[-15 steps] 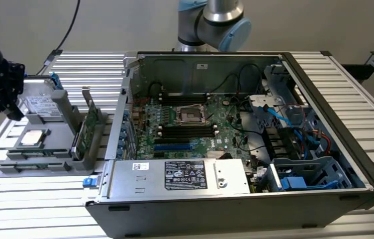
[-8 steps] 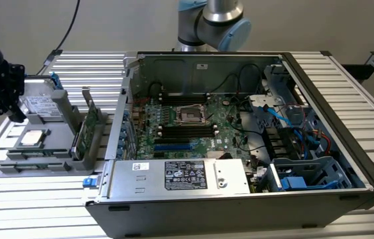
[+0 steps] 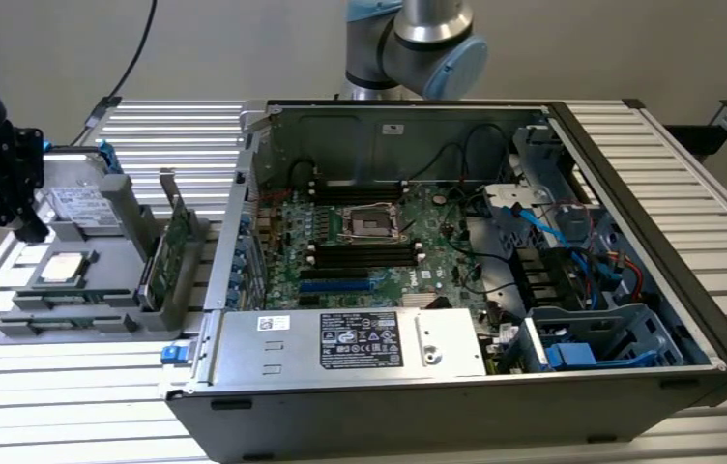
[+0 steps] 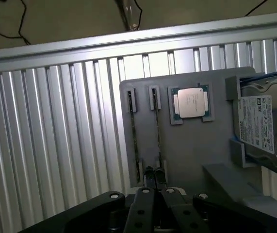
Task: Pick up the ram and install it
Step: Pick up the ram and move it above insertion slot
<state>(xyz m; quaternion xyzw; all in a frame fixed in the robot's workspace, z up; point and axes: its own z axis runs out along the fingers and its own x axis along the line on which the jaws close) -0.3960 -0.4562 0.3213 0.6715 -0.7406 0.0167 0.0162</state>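
As pincer [image 4: 155, 174] hovers, tray [image 4: 191, 150] holds 2 rams [image 4: 134, 131]

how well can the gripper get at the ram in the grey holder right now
Probably yes: the gripper hangs above the grey holder, near one end of the ram sticks, which stand on edge in open slots with nothing over them. The hard drive lies aside.
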